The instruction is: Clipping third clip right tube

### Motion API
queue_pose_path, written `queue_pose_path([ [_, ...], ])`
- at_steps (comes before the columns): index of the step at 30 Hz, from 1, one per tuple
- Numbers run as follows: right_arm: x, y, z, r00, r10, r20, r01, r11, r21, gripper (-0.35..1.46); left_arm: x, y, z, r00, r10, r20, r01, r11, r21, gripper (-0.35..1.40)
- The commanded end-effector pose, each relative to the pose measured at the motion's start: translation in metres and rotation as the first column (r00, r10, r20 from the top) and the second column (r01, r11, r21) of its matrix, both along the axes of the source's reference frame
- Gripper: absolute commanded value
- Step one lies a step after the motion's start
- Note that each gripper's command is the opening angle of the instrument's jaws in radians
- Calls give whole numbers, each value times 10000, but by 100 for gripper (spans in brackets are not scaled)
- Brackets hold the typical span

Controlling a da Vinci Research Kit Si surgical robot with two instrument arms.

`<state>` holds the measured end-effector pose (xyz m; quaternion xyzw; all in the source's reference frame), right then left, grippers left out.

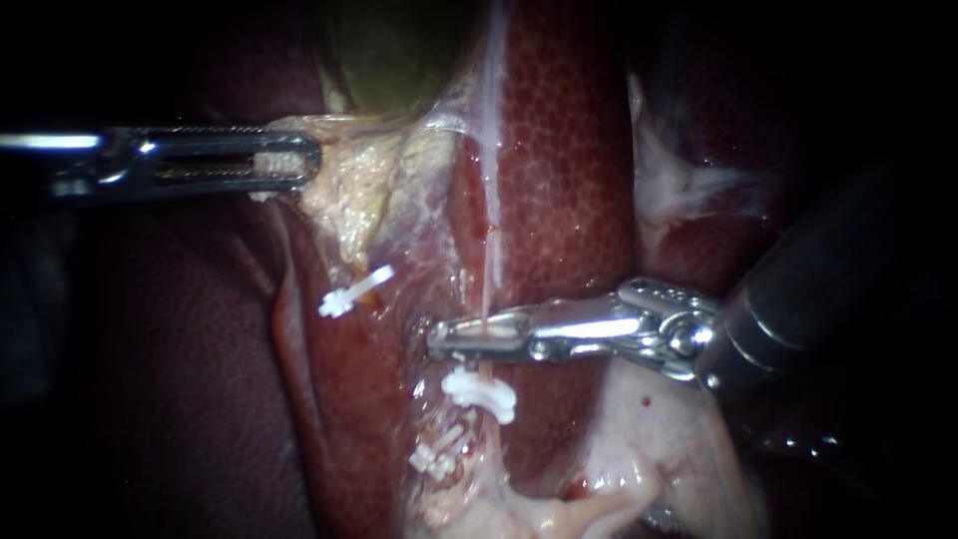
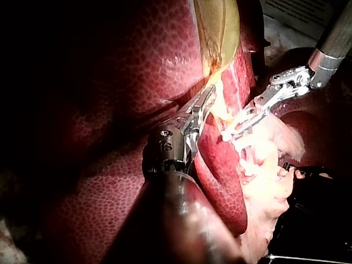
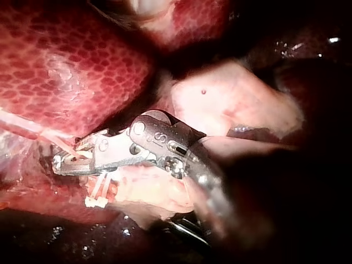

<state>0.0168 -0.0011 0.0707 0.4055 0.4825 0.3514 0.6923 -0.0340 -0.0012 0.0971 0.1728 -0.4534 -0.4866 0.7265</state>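
Right tube (image 1: 491, 230): thin pale strand running down over liver (image 1: 569, 180). Two white clips already on it, upper clip (image 1: 479, 391) and lower clip (image 1: 437, 451). Our right instrument (image 1: 454, 337) sits just above upper clip, jaws closed across tube from both sides. Third clip itself not visible to us. We judge placement under way; release and check remain. Our left instrument (image 1: 294, 160) clamped on pale tissue (image 1: 339, 180) below gallbladder (image 1: 389, 50).

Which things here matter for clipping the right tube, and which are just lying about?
In the job: right instrument, right tube, two clips on it, left instrument gripping pale tissue below the gallbladder.
Just there: liver, lone clip apart from that tube.
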Motion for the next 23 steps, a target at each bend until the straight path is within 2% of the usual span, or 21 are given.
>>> queue_pose_path([
  [1,-2,1,1,10000,0,-21,0,10000,-4,-35,0,0,0,10000,0,0,0,10000,1,-27],
  [9,-5,2,3,9994,-186,291,183,9998,94,-35,0,0,0,10000,-1,-1,1,10000,0,-27],
  [23,-7,1,5,9993,-158,325,150,9996,246,-35,-1,0,0,10000,-5,-3,5,10000,0,-27],
])
